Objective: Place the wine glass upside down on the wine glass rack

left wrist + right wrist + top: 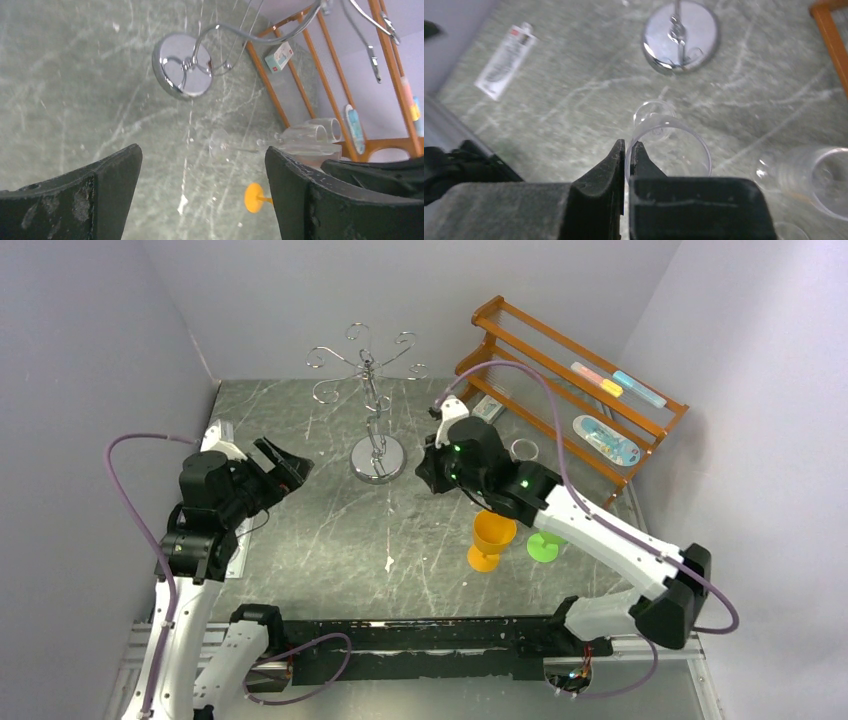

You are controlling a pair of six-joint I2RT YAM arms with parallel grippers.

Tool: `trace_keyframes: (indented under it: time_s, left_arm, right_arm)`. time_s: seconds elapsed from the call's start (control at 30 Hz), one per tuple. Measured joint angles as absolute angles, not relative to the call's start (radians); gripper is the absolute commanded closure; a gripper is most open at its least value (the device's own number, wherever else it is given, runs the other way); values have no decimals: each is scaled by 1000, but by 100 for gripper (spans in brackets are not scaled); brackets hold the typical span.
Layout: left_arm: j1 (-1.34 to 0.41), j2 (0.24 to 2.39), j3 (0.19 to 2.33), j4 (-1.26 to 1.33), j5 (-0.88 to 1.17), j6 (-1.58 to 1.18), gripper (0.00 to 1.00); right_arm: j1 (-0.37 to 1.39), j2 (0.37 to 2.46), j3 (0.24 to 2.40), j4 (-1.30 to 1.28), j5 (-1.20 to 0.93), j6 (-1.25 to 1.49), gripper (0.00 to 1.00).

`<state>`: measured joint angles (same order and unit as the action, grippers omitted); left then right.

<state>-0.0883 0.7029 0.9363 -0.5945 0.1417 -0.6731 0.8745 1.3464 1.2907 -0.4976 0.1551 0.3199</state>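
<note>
A clear wine glass [696, 140] hangs upright above the grey table, its foot showing through the bowl. My right gripper [626, 150] is shut on its rim, one finger inside the bowl and one outside. In the top view the right gripper [432, 476] hangs just right of the wine glass rack [371, 390], a chrome wire tree whose round mirrored base [681, 35] lies beyond the glass. My left gripper [285, 465] hovers open and empty to the left of the rack. From the left wrist view the left gripper [202, 157] faces the rack base [182, 65].
An orange plastic glass [492, 538] and a green one [543, 545] stand under the right arm. Another clear glass [819, 175] stands right of the held one. A wooden slatted shelf [570, 390] fills the back right. A white tube [504, 62] lies on the table's left side.
</note>
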Motion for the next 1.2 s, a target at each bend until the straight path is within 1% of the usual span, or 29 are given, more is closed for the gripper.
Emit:
trace_keyframes:
  time_s: [0.1, 0.23, 0.37, 0.6, 0.77, 0.9, 1.07, 1.2]
  left_arm:
    - [-88, 693, 934, -654, 155, -786, 3]
    - [-88, 610, 916, -675, 172, -937, 3]
    - [-88, 527, 871, -654, 223, -1090, 3]
    - [-88, 529, 691, -549, 369, -1329, 3]
    - [-88, 527, 653, -489, 394, -1444, 3]
    - [-88, 504, 691, -478, 342, -1489, 3]
    - [-88, 444, 748, -491, 263, -1542, 13]
    - [-88, 423, 748, -510, 209, -1579, 15]
  right_arm:
    - [885, 1260, 1193, -334, 110, 329, 100]
    - [921, 1180, 1029, -64, 72, 336, 100]
    - [979, 1175, 921, 155, 63, 329, 100]
    - [1077, 1215, 852, 481, 70, 278, 100]
    - [1155, 1256, 830, 647, 93, 208, 100]
    - [1195, 1291, 821, 725, 106, 160, 100]
    - [1208, 1308, 809, 800, 113, 152, 100]
    - [1213, 1308, 784, 872, 131, 168, 100]
